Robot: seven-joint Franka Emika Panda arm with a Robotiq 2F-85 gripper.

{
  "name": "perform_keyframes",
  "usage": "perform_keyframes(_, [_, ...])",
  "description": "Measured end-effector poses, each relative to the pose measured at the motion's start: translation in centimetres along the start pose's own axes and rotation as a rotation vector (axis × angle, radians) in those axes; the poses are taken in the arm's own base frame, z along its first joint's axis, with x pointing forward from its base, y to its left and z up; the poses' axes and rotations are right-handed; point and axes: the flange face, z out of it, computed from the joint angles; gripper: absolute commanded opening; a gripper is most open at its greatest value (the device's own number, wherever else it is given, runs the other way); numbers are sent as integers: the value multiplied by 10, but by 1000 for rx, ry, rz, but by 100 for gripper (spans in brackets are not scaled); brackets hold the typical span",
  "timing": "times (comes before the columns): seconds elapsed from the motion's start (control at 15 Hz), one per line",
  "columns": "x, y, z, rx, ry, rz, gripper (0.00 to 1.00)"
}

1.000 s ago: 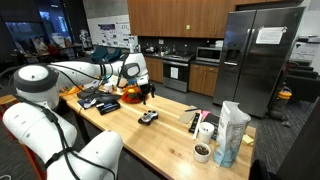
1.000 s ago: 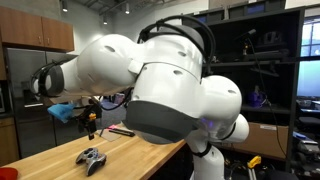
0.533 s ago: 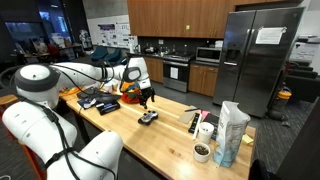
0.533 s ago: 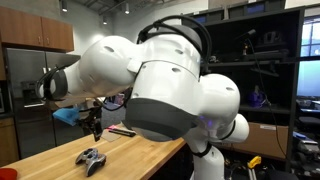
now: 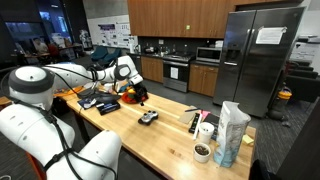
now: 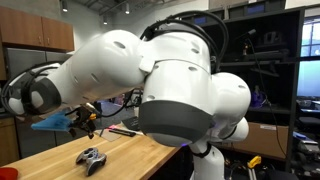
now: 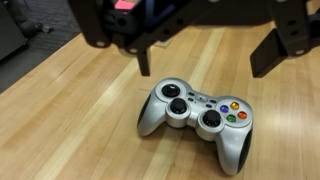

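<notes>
A silver and black game controller lies flat on the wooden table. In the wrist view my gripper hangs above it, open and empty, with one dark finger at the left and the other at the right. The controller also shows in both exterior views. In an exterior view my gripper is above the table, up and to the left of the controller, close to an orange object.
Black items and papers lie at the table's far left end. A tall bag, cups, a small bowl and a dark utensil stand near the right end. A fridge stands behind.
The arm has moved slightly: in one exterior view the gripper moved a little left; in the other the arm's links now fill more of the left side.
</notes>
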Motion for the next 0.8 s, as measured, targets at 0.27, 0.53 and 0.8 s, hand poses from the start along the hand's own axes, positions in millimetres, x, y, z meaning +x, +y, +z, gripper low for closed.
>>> perform_keyframes(0.27, [20, 4, -3, 24, 48, -172, 100])
perform_keyframes(0.53, [84, 29, 28, 18, -32, -180, 100])
perform_keyframes(0.8, [118, 41, 53, 29, -181, -189, 100])
